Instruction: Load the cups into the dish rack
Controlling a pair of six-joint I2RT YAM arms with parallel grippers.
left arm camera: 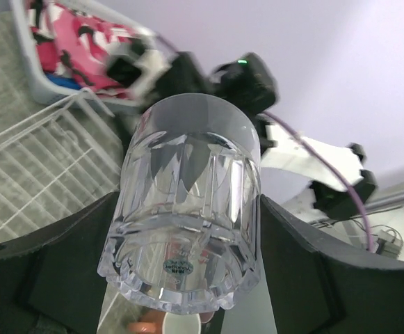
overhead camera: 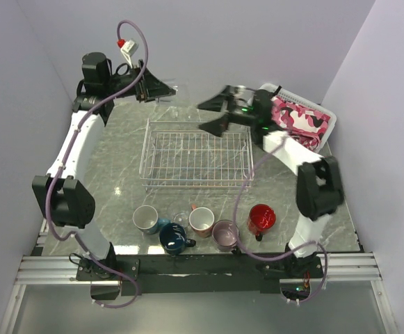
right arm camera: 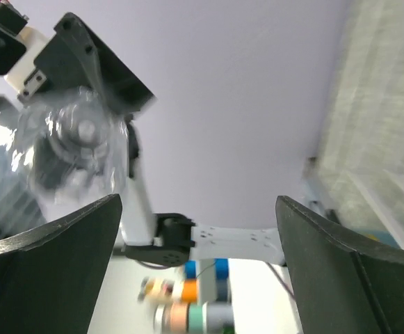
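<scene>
- The grey marbled surface (overhead camera: 118, 139) carries everything, with the two arms reaching from its near edge toward the far wall.
- The dish rack (overhead camera: 195, 182), a shallow white wire grid, sits in the middle of the surface with no cups in it.
- A white basket (overhead camera: 327, 115) holding pink cloth (overhead camera: 295, 118) stands at the far right, just beyond the rack's right corner.
- The left end effector (overhead camera: 167, 87) is raised beyond the rack's far left corner. Its fingers (left arm camera: 49, 271) are clamped on either side of a clear faceted glass (left arm camera: 188, 209), which fills the gap between them.
- The right end effector (overhead camera: 214, 116) hangs over the rack's far right part with its jaws spread wide and nothing between them. The held glass is off to its left, near but not touching.
- Five mugs stand in a loose row between the rack and the arm bases, well apart from both end effectors. From left to right they are the teal-blue mug (overhead camera: 146, 219), navy mug (overhead camera: 176, 238), salmon-orange mug (overhead camera: 202, 221), mauve-pink mug (overhead camera: 224, 234) and red mug (overhead camera: 261, 219).
- What looks like a second small glass (overhead camera: 181, 218) stands between the teal-blue and salmon-orange mugs, though it is hard to make out from above.
</scene>
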